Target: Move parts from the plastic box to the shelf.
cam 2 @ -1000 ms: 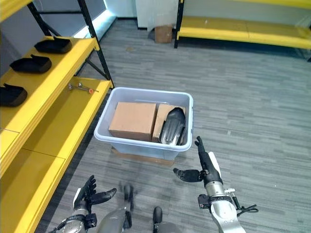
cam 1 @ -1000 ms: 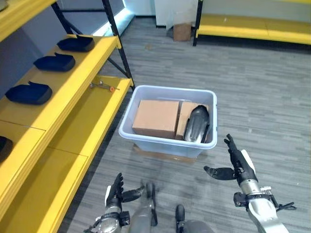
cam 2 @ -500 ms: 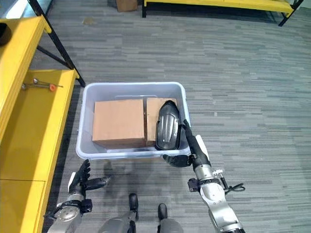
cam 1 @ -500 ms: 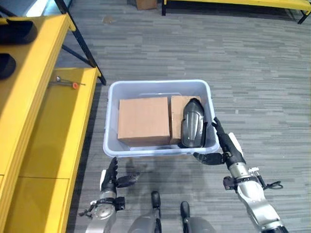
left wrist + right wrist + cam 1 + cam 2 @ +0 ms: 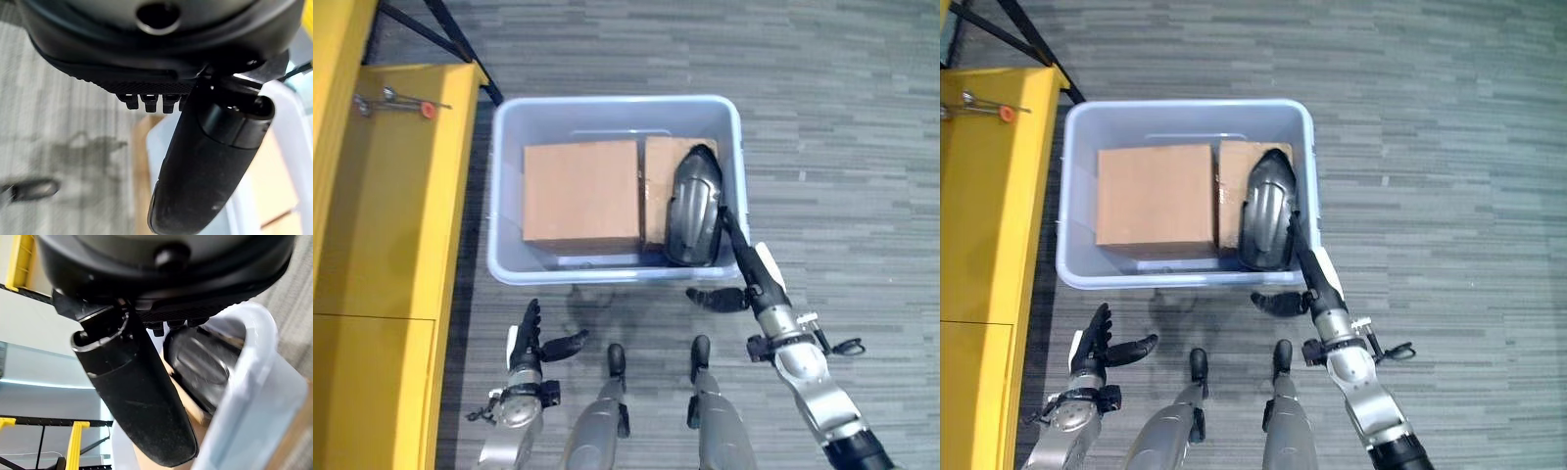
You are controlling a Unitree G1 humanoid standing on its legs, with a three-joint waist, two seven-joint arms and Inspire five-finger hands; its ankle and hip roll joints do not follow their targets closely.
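A pale blue plastic box (image 5: 607,101) sits on the floor in front of me. It holds two cardboard boxes (image 5: 579,191) and a dark curved part (image 5: 695,206) that leans against the smaller cardboard box. My right hand (image 5: 756,282) is open, its straight fingers reaching over the front right rim close beside the dark part (image 5: 200,367), thumb spread out below the rim. My left hand (image 5: 525,348) hangs open and empty, low before the box's front left corner. The yellow shelf (image 5: 391,215) runs along the left.
A small metal tool with a red tip (image 5: 396,101) lies on the lower shelf board. A black shelf post (image 5: 440,20) stands at the box's far left corner. Grey striped carpet surrounds the box.
The camera has moved in and tilted down over the box. My right hand has moved forward and down to the rim beside the dark part. The left hand stays low.
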